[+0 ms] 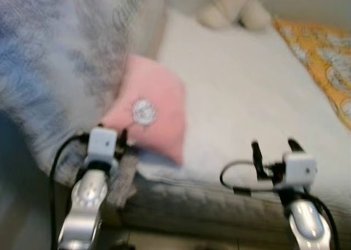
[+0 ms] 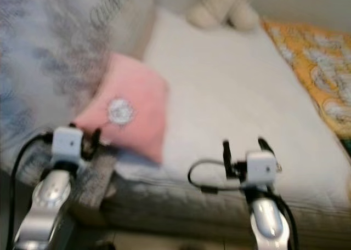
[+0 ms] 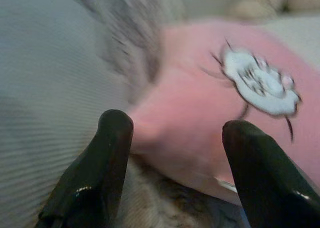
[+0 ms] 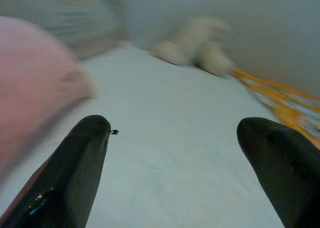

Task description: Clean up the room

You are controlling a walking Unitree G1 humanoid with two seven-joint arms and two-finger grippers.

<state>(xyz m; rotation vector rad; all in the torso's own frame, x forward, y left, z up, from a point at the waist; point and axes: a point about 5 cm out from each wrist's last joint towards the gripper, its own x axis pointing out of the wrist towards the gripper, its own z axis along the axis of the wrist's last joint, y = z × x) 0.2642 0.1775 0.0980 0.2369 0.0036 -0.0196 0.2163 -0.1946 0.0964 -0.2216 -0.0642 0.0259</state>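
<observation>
Pink and soft, a square fabric pillow with a white round flower patch [image 1: 151,115] lay on the wide white quilted mattress [image 1: 241,91], at about nine o'clock from the mattress's middle and close to its near edge. Its near corner sat right between the two black fingers of the left gripper [image 3: 172,153], which were spread wide and grasped nothing; in the left wrist view the pillow's corner was just ahead of the fingertips [image 3: 116,125], though blur made it impossible to tell whether they touched it. A blue-and-grey patterned blanket [image 1: 49,63] was heaped against the pillow at its nine o'clock side, pressing up along that edge and hanging over the mattress's corner. Below the pillow, a strip of grey fuzzy cloth [image 1: 125,176] hung down the mattress's front beside the left arm.

The right gripper [image 1: 272,146] hovered over the bare near edge of the mattress at about four o'clock from the pillow, well apart from it, its fingers released and wide with only sheet beyond them. At twelve o'clock, at the far end of the mattress, sat a cream plush toy [image 1: 233,9]. An orange patterned cover with pale shapes [image 1: 323,58] ran along the mattress's two o'clock side. All views were blurred.
</observation>
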